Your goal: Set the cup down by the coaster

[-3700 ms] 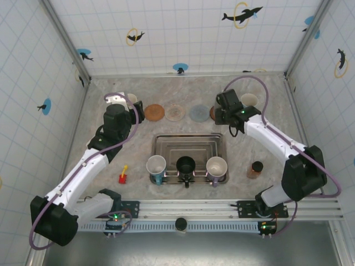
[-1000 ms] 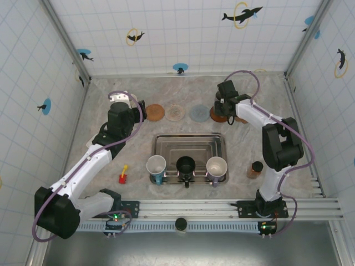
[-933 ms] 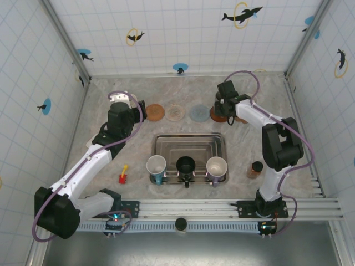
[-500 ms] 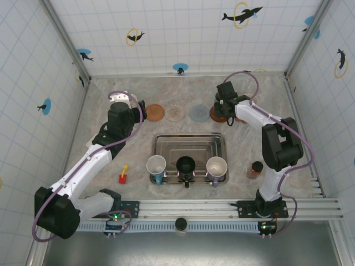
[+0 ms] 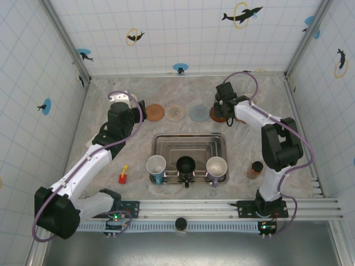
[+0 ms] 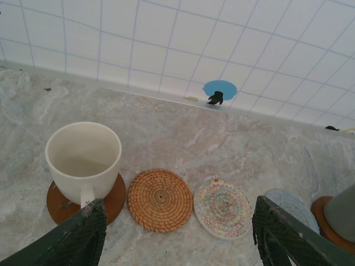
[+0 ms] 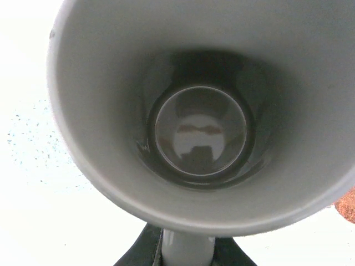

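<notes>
Right tool grasps cup by handle over brown coaster — tilted release could topple it; left tool released.

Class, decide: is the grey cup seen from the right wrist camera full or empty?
Empty. The grey cup shows a bare, glossy bottom and no liquid.

No words, numbers or brand names can be read on anything here. The only signs are pictures stuck on the tiled walls: dark dolphin-like figures, some on blue discs and some through yellow rings. One blue disc with its dark figure sits low on the wall straight beyond the left gripper, between the lines of its two fingers.
</notes>
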You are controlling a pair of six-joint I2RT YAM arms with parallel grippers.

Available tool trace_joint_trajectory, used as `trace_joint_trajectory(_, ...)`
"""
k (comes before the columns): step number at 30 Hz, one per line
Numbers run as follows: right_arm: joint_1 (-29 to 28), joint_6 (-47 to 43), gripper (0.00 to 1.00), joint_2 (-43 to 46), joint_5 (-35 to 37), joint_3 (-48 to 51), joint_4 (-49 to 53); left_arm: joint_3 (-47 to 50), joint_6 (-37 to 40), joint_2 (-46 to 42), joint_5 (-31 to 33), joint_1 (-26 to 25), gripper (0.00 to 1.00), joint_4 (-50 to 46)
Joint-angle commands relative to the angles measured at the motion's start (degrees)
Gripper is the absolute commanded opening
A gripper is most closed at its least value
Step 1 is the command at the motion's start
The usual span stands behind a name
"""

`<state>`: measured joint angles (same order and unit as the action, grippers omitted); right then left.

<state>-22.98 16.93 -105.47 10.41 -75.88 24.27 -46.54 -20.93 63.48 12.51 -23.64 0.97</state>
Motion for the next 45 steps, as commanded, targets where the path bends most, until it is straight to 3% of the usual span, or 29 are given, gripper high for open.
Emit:
trace_joint_trajectory(1,-0.6,0.2,0.00,2.6,1.1,0.9,-1.8,-0.9,1.0,-0.9,-0.1,-0.3,0.70,0.9)
trace_joint_trajectory(23,-0.9,1.1,0.00,3.3,1.0,2.5,-1.5,-0.9,1.2,-1.2,-0.1,-0.2,0.70,0.7)
trace_joint_trajectory(37,-1.0,1.5,0.47,4.7,0.9,3.7,-1.5,-0.7,1.1,-1.9,-0.2,-0.2,0.70,0.4)
trace_joint_trajectory(45,-1.4,2.2,0.64,8.8,1.4,5.2,-0.7,-0.7,1.2,-1.9,0.0,-0.3,0.70,0.4)
